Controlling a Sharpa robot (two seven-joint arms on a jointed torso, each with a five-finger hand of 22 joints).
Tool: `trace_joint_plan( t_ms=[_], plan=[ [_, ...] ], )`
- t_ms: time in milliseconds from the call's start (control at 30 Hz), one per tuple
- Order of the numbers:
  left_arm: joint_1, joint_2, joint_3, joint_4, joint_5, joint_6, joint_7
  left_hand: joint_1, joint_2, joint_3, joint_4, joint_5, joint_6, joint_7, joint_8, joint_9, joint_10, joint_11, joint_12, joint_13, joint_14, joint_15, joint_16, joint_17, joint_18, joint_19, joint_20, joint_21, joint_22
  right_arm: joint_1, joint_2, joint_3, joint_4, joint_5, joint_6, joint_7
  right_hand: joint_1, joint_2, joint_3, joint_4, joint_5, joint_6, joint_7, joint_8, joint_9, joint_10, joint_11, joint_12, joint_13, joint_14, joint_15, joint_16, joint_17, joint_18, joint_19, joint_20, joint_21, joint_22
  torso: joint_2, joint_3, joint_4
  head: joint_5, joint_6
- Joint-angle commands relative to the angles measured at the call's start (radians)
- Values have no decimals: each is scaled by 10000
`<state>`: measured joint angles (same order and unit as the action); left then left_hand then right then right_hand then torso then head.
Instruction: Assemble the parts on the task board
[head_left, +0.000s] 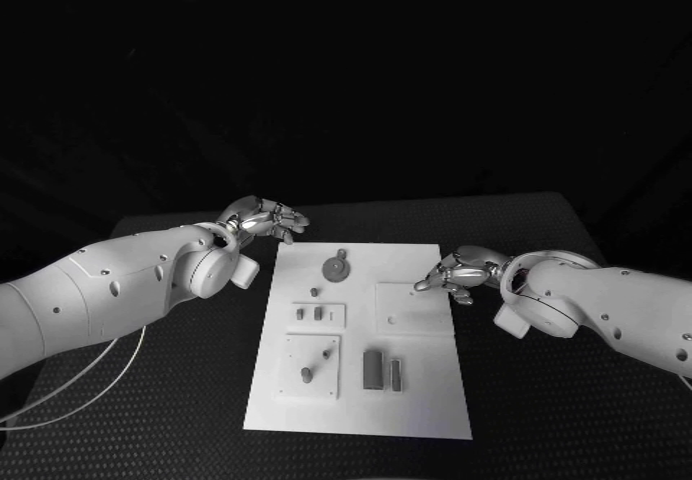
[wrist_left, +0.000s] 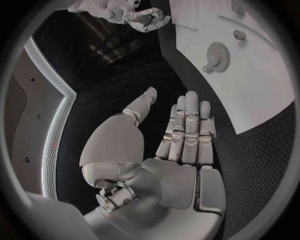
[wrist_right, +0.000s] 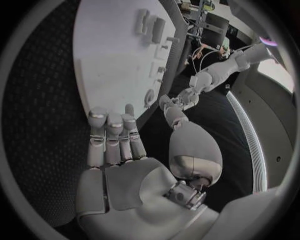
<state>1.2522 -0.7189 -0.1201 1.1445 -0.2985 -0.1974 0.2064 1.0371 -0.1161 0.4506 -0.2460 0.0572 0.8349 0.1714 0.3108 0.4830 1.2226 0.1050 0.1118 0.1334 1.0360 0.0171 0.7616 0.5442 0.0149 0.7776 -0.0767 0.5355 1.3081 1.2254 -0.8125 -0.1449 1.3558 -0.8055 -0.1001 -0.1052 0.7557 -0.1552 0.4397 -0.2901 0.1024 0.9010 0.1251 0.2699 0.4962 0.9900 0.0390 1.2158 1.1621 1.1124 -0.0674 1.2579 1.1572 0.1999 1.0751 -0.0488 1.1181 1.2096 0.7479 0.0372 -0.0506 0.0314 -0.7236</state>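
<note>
- The task board (head_left: 361, 340) is a white rectangular plate lying flat in the middle of the black table (head_left: 577, 400); its long axis runs away from the robot, short edges nearest and farthest.
- Far end of the board: a round gear-like part (head_left: 336, 266) lies flat, with a small knob (head_left: 316, 292) just beside it on the far side. The left wrist view shows the gear's toothed rim (wrist_left: 218, 55).
- Centre left: a raised square plate carries two short upright pegs (head_left: 309, 313).
- Centre right: a plain raised square pad (head_left: 410, 308) with a small dot and a larger round hole on it.
- Near left: a second raised plate holds two small parts.
- Near centre: two dark oblong blocks (head_left: 382, 370) lie side by side, long axes parallel to the board's long axis.
- Left hand (head_left: 264, 219): beside the board's far left corner, over the table, fingers extended and apart, holding nothing; its palm appears in the left wrist view (wrist_left: 184, 135).
- Right hand (head_left: 457, 274): at the board's right edge, fingertips close to the plain pad's far corner, fingers extended, holding nothing (wrist_right: 115, 140). It is not touching the board.
- Nothing lies between either hand and the parts.
</note>
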Motion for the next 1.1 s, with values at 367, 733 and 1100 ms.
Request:
trace_joint_plan(
  t_ms=[367, 733, 1100],
  plan=[
    [68, 637, 33, -1100, 2126, 41, 1125, -101, 230, 28, -158, -55, 2, -27, 41, -44, -512, 238, -288, -160, -788, 569, -1530, -609, 6, -553, 472, -661, 41, -224, 1806, 576, -3277, 3679, -681, 3007, 1128, 635, 361, 94, 214, -849, 588, -83, -168, -1887, 433, -2997, -2570, -2143, 859, -3517, -2279, 181, -2630, 1301, -3583, -1834, -443, -74, -43, -134, 1229],
    [54, 932, 37, -1495, 2631, 567, 1534, -468, 157, -99, -184, -74, -651, -309, -256, -203, -1887, 145, -498, -636, -2618, 1151, -3377, -1248, -115, -1762, 1091, -1705, -246, -674, 2393, 1341, -4374, 5159, -445, 3481, 1318, 858, 779, 99, 287, -1480, 280, 235, -283, -872, 972, -9126, -9013, -2647, 1930, -8656, -6160, 44, -4177, 2517, -7552, -4552, -575, -84, -118, -26, 1527],
    [14, 903, 26, -1475, 2466, 379, 1314, -10371, 1161, -4506, 2460, -572, -8349, -1714, -3108, -4830, -5147, -1050, -1118, -1334, -10360, -171, -7616, -5442, -149, -7776, 767, -5355, -4175, -783, 2329, 1403, -4284, 5003, -574, 3273, -7557, 1552, -4397, 2901, -1024, -9010, -1251, -2699, -4962, -9900, -390, -12158, -11621, -11124, 674, -12579, -11572, -1999, -10751, 488, -11181, -12096, -568, -50, -102, 47, 1373]
  ],
)
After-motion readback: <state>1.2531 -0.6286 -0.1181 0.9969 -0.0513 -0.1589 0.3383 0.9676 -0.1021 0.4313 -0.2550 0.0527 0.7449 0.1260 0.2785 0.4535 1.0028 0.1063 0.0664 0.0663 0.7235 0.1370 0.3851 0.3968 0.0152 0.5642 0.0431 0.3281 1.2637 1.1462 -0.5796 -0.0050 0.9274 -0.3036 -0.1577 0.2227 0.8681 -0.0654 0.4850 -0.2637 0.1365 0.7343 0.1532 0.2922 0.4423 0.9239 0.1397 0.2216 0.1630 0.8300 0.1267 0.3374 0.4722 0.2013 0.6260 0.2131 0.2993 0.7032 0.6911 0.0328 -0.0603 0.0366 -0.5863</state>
